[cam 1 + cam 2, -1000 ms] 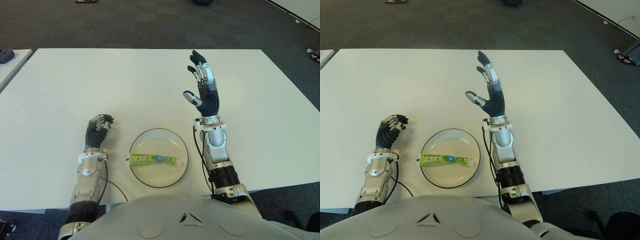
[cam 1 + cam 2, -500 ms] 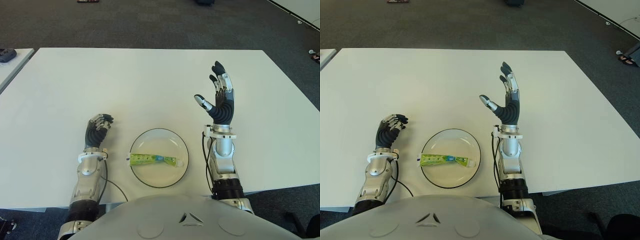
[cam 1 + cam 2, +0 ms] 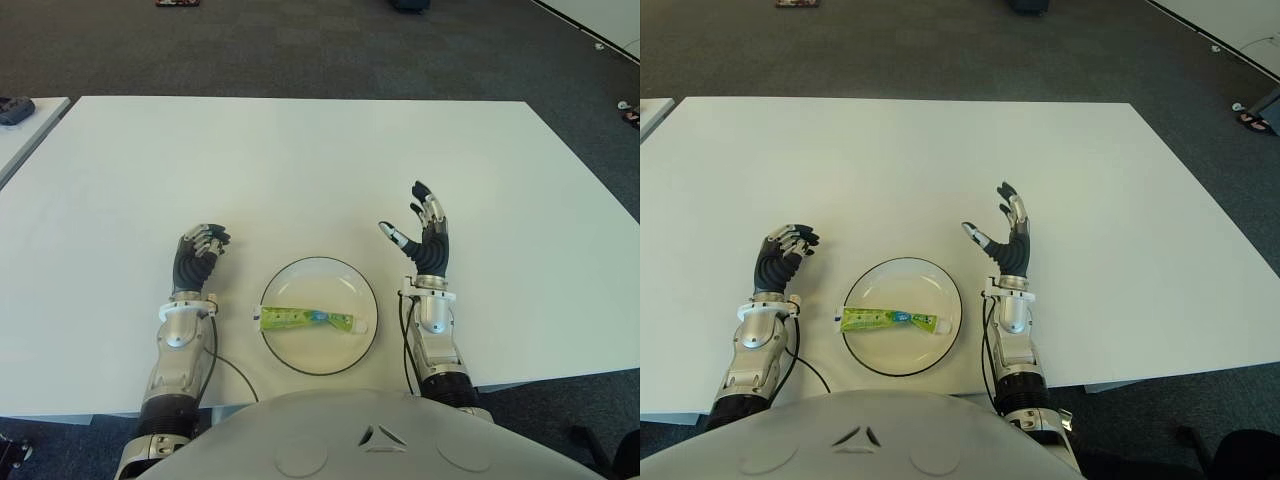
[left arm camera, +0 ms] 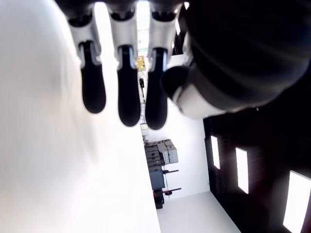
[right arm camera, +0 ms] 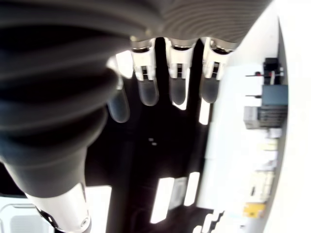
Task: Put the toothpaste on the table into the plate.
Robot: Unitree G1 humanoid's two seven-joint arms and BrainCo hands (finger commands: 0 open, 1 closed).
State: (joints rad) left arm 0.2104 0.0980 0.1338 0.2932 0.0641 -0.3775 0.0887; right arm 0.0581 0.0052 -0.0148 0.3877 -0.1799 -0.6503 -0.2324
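toothpaste (image 3: 305, 320): green tube lying flat inside the plate, running roughly 9 to 3 o'clock across the lower half, cap end pointing to 3. So it's already in there.

plate (image 3: 285, 278): white w/ a dark rim, sitting on the table near the front edge, btwn the two hands.

right hand (image 3: 424, 240): showing at the plate's 3 o'clock, a bit up toward 2. Palm facing in, fingers (image 3: 434, 210) pointing up and spread apart, thumb sticking out toward the plate. Wide open, gripping nothing, not touching the plate or tube. Wrist view backs that up, fingers straight w/ nothing btwn them.

left hand (image 3: 196, 257): showing at the plate's 9 o'clock, just beside it but apart. Fingers (image 4: 122, 92) curling loosely inward, nothing in them afaict. Can't tell if it's touching the tabletop.

table (image 3: 300, 160): white top, carrying the plate.
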